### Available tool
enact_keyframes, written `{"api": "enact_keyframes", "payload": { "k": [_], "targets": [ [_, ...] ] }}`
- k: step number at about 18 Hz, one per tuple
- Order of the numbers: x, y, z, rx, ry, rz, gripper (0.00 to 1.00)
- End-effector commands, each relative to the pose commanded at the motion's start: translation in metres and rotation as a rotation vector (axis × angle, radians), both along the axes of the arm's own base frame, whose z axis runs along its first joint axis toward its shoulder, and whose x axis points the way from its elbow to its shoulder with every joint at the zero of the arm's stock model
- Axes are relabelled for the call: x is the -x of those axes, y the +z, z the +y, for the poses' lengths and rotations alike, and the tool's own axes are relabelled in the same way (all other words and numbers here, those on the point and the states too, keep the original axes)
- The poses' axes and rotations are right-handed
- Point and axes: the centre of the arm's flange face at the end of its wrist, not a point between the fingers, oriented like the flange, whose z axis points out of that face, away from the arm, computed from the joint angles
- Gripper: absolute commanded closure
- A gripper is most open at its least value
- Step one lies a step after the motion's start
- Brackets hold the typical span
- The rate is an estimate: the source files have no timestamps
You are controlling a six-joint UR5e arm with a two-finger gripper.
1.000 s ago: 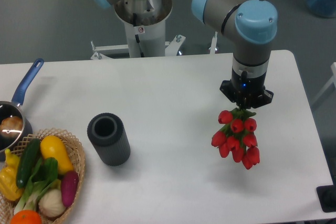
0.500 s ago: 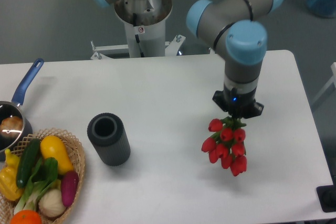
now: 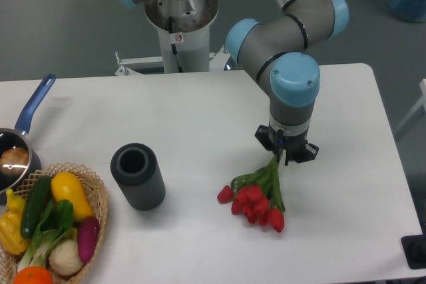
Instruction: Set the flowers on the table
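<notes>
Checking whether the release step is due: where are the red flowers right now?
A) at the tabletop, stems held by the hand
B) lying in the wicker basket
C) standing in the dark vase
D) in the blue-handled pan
A: the red flowers spread out at the white table, right of the dark vase, their green stems running up into the hand.

Wicker basket (image 3: 100,194), ribbed matt vase (image 3: 138,176), smooth white table (image 3: 200,118)

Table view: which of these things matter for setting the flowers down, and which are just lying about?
In the job:
- flowers, red tulips, stems held in the gripper
- table, where they go

Lying about:
- dark ribbed vase
- basket of vegetables
- blue-handled pan
</notes>
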Motion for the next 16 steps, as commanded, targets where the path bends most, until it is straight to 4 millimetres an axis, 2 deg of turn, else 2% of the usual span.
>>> {"api": "enact_keyframes", "payload": {
  "k": [1, 4, 7, 11, 16],
  "targets": [
    [0.001, 0.001, -0.001, -0.004, 0.001, 0.003, 0.0],
    [0.01, 0.011, -0.001, -0.044, 0.006, 0.064, 0.0],
    [0.02, 0.01, -0.003, -0.076, 0.02, 0.108, 0.0],
    [0.054, 0.02, -0.025, -0.176, 0.068, 0.133, 0.0],
    [0.077, 0.021, -0.052, -0.159, 0.028, 0.15, 0.0]
  ]
}}
